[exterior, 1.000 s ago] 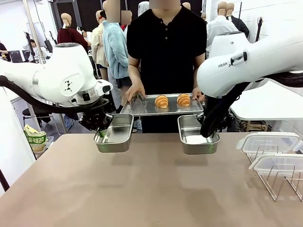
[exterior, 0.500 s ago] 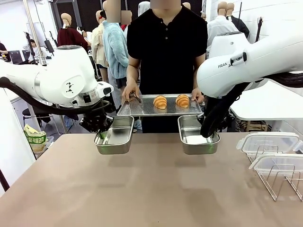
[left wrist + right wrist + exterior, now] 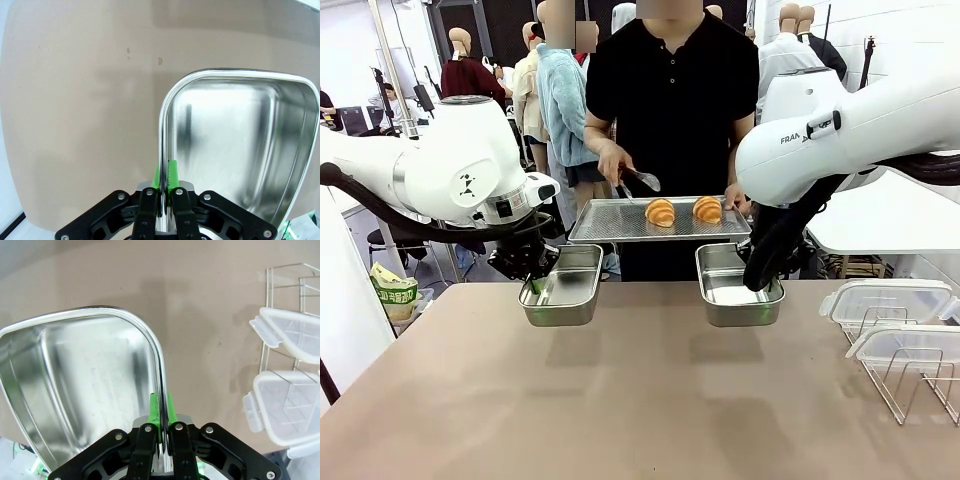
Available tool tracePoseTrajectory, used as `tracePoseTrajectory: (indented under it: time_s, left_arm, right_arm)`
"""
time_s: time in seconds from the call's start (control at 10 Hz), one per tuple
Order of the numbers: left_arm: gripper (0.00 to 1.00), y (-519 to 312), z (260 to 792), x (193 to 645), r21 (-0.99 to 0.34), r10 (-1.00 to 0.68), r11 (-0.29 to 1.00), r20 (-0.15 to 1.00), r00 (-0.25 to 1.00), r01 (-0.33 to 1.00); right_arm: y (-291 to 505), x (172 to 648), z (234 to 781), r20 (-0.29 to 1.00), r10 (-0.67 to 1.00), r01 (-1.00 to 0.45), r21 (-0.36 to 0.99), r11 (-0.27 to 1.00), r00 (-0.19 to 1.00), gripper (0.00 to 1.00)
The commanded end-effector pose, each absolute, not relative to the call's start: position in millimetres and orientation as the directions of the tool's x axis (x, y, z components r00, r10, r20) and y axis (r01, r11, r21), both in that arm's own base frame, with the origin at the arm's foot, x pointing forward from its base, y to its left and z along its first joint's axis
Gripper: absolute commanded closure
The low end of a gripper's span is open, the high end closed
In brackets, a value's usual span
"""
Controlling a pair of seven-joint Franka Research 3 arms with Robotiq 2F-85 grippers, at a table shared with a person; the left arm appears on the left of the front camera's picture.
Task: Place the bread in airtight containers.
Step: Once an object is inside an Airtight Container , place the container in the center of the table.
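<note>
Tubs of shiny round-cornered steel hang clamped by their rims in left claw and right claw.

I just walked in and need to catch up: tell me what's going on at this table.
The left gripper is clamped on the rim of the left container and the right gripper on the rim of the right container. Both are empty and held up off the table. Across it, a person holds a perforated tray carrying the two croissants, with tongs raised over it. The lids sit on the wire rack.
</note>
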State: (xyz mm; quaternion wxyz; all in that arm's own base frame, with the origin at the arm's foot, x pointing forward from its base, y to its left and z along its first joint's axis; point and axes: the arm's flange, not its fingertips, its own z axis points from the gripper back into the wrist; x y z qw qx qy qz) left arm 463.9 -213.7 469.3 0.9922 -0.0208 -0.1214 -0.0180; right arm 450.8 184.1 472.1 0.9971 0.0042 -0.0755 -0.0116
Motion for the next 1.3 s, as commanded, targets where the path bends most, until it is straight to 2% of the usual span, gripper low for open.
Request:
tracePoseTrajectory:
  time_s: [0.0,1.2]
  left_arm:
    - [1.0,-213.0,472.3,463.4,-0.038,-0.027,0.999,0.248,0.969,0.037]
    - [1.0,-213.0,472.3,463.4,-0.038,-0.027,0.999,0.248,0.969,0.037]
  right_arm:
    - [183.4,450.9,473.7,0.156,-0.021,0.02,0.006,1.0,0.988,1.0]
    - [183.4,450.9,473.7,0.156,-0.021,0.02,0.006,1.0,0.988,1.0]
